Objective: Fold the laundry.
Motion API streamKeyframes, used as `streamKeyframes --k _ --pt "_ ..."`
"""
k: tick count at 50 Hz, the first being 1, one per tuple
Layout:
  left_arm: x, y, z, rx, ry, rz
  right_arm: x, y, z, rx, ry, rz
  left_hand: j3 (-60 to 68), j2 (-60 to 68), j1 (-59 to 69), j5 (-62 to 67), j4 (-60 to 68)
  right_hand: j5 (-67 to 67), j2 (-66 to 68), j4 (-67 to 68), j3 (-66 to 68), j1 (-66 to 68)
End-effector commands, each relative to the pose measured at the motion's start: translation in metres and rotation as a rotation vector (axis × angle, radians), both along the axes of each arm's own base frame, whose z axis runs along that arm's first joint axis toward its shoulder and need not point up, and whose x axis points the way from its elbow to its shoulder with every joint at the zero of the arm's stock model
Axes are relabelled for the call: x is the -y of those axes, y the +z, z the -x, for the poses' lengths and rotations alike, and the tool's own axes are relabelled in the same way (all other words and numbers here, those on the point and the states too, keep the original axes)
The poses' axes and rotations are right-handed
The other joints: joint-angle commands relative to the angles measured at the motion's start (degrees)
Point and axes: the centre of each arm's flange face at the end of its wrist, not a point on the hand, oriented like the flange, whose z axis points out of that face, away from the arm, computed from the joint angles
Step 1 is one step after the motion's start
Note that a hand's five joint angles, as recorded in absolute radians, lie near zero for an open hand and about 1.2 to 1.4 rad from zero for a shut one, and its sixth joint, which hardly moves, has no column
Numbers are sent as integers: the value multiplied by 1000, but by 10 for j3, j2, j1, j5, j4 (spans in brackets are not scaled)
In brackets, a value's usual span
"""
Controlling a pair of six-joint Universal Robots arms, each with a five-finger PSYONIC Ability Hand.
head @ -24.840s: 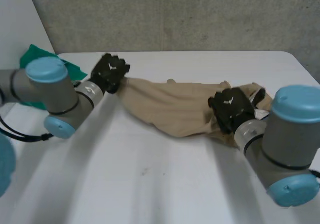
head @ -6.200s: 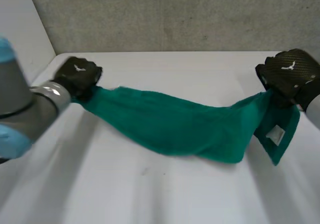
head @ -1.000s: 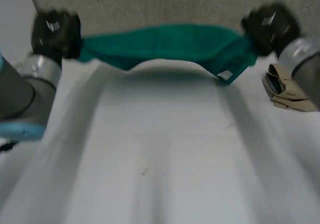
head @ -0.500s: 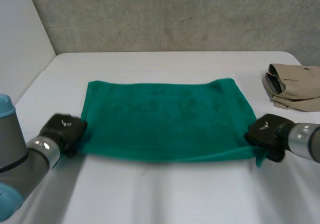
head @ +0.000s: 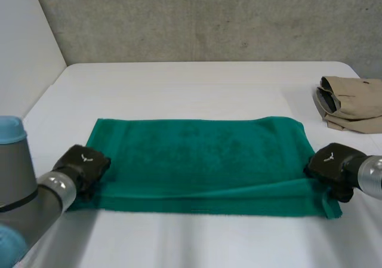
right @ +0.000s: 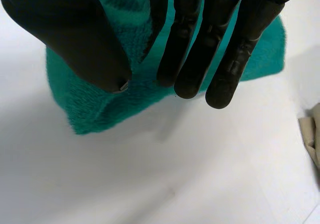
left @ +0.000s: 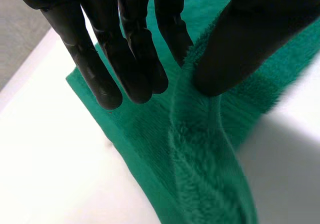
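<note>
Head view: we see a green towel (head: 200,160) spread flat on a white table (head: 191,83). Its long axis runs crosswise, from one arm to the other, and its short sides point away toward the far wall. The left hand (head: 83,165) sits at the towel's near left corner and the right hand (head: 330,162) at its near right corner. Each hand touches its own end, so neither is nearer than the other. The rest of the towel lies beyond both hands, toward the far side of the table. A low ridge of cloth runs along the near edge between them. A folded beige garment (head: 352,104) rests well apart, near the far right edge of the table.

Left wrist view: we see the left hand (left: 130,59) with straight fingers set close side by side and the thumb opposite. A raised fold of the green towel (left: 210,159) runs up between thumb and fingers, so we judge it pinched. The towel stretches on past the fingertips.

Right wrist view: the right hand (right: 195,49) matches it, with straight fingers together and the green towel (right: 100,104) corner rising between thumb and fingers, also pinched as we read it. Bare white table (right: 150,184) lies beyond the fingertips.

We judge the next fold depends on both hands carrying the near edge straight away over the short axis to the far edge, keeping the long axis level
</note>
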Motion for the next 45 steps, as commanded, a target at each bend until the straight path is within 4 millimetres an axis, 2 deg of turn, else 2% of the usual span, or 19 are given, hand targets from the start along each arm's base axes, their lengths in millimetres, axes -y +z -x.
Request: streamKeyframes --k 1,4,5,7,13,18,19,22,23,26,27,30,33,34,37,38,41,42,45 --pt "47 -10 12 -28 6 80 39 9 -1 96 -84 155 117 114 153 137 111 131 125 119 123 235" --pt "67 -12 18 -45 9 135 59 10 -3 137 -113 227 117 114 153 137 111 131 125 119 123 235" --pt "81 -12 22 -58 9 181 64 10 -3 142 -119 242 117 114 153 137 111 131 125 119 123 235" --pt "96 -13 26 -71 11 225 72 9 -6 146 -125 268 117 114 153 137 111 131 125 119 123 235" --pt "137 -28 42 -87 15 321 99 -7 -32 108 -119 336 117 114 153 137 111 131 125 119 123 235" --pt "141 -37 53 -72 17 326 109 -10 -36 104 -172 350 117 114 153 137 111 110 104 98 102 214" --pt "139 -37 54 -70 17 325 107 -8 -36 127 -208 341 117 114 153 137 111 -138 -144 -150 -146 -34" --pt "128 -41 60 -67 7 304 102 -3 -35 204 -277 309 117 114 153 137 111 -379 -385 -391 -387 -275" --pt "125 -42 61 -67 5 298 92 9 -34 276 -319 278 117 114 153 137 111 -441 -447 -453 -449 -337" --pt "114 -36 60 -64 -2 291 77 31 -32 385 -361 244 117 114 153 137 111 -472 -478 -484 -480 -368" --pt "112 -32 59 -66 -1 293 65 44 -32 463 -376 216 117 114 153 137 111 -493 -500 -506 -501 -390" --pt "102 -22 56 -71 -2 297 37 54 -35 582 -374 128 117 114 153 137 111 -504 -510 -516 -512 -400" --pt "94 -15 55 -74 -4 300 16 51 -39 627 -363 58 117 114 153 137 111 -509 -515 -521 -517 -405" --pt "93 -13 54 -75 -4 302 2 51 -40 655 -354 23 117 114 153 137 111 -507 -514 -519 -515 -404" --pt "89 -6 52 -80 -3 311 -24 49 -40 674 -333 -13 117 114 153 137 111 -509 -515 -521 -517 -405" --pt "89 -5 52 -81 -3 313 -40 47 -40 678 -324 -29 117 114 153 137 111 -509 -515 -521 -517 -405" --pt "89 -4 52 -84 0 312 -60 37 -42 682 -302 -36 117 114 153 137 111 -506 -512 -518 -513 -402" --pt "89 -4 51 -86 2 311 -70 26 -47 681 -276 -34 117 114 153 137 111 -499 -505 -511 -507 -395" --pt "89 -5 51 -89 5 309 -87 14 -58 691 -228 -31 117 114 153 137 111 -494 -500 -506 -502 -390"
